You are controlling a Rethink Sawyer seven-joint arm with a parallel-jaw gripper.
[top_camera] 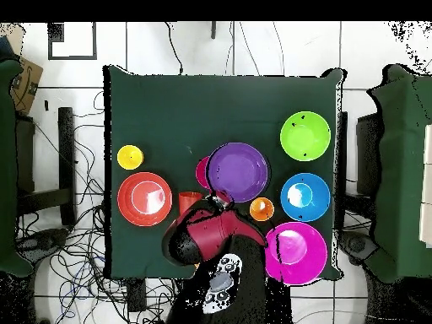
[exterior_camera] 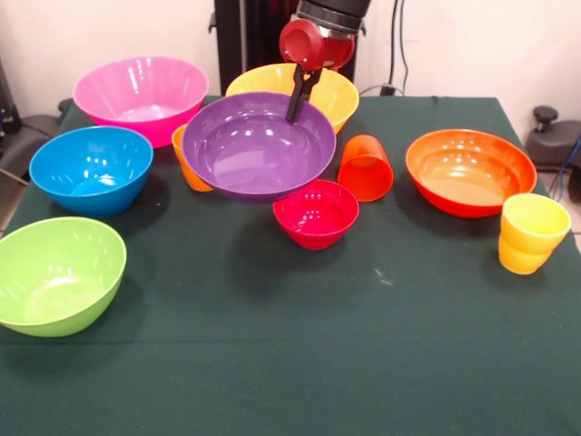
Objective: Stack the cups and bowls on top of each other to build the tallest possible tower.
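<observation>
From the front, the jaws (exterior_camera: 300,95) pinch the far rim of the purple bowl (exterior_camera: 259,145) and hold it tilted in the air at the upper middle, above the small red bowl (exterior_camera: 316,213). The pink bowl (exterior_camera: 141,95) and blue bowl (exterior_camera: 91,170) sit at the left on the green surface (exterior_camera: 290,363).

From above, the purple bowl (top_camera: 238,171) is in the middle. The red arm (top_camera: 207,236) comes up from the bottom. The orange-red bowl (top_camera: 144,199) sits at the left.

wide bowl (exterior_camera: 259,145) held tilted above small bowl (exterior_camera: 316,213) | tipped cup (exterior_camera: 366,168) beside
</observation>
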